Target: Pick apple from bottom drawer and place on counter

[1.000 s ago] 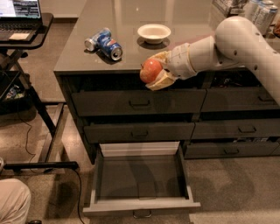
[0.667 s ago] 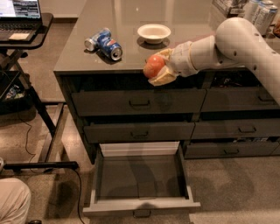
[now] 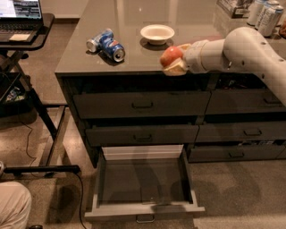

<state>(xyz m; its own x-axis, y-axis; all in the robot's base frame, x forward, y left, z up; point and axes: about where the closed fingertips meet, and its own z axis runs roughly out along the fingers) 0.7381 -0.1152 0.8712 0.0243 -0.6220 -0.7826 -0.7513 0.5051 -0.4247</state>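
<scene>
The apple is red-orange and sits in my gripper, which is shut on it. The gripper holds it over the front part of the counter, just above the glossy grey-brown top, right of centre. My white arm reaches in from the right. The bottom drawer stands pulled out below, with a lighter grey inside and nothing in it; its small metal handle shows at the front edge.
A white bowl stands on the counter just behind the apple. Two blue soda cans lie to the left. More cans stand at the far right. A black laptop desk is at the left.
My gripper has carried the apple back, from in front of the counter's edge to over its top.
</scene>
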